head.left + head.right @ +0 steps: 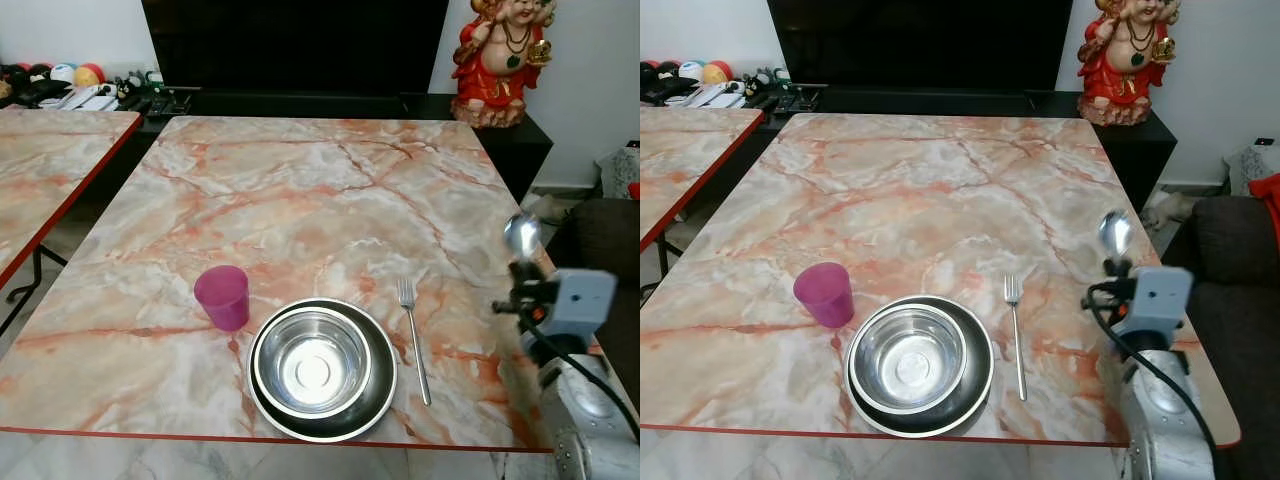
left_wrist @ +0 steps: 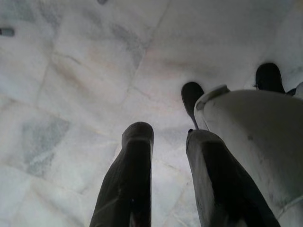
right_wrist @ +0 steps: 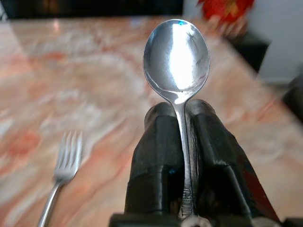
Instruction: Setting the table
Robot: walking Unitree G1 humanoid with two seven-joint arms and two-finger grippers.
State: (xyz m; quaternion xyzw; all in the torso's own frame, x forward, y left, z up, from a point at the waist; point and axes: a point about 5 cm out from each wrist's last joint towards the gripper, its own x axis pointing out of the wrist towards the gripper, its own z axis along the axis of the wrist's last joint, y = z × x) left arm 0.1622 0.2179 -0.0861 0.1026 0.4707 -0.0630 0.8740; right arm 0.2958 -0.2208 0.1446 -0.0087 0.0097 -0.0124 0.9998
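Note:
A steel bowl (image 1: pixel 312 360) sits inside a dark round plate (image 1: pixel 378 398) near the front edge of the marble table (image 1: pixel 300 190). A pink cup (image 1: pixel 223 296) stands just left of the plate. A fork (image 1: pixel 412 335) lies right of the plate, tines pointing away from me. My right gripper (image 3: pixel 182 125) is shut on a spoon (image 3: pixel 177 56), whose bowl (image 1: pixel 521 235) points up, above the table's right edge, to the right of the fork. My left gripper (image 2: pixel 165 142) hangs open over the floor beside my leg.
A second marble table (image 1: pixel 50 170) stands to the left across a gap. A dark cabinet with a red figurine (image 1: pixel 500 60) lies behind the table. A dark sofa (image 1: pixel 1240 250) is close on the right. Small clutter (image 1: pixel 70 85) lies at the far left.

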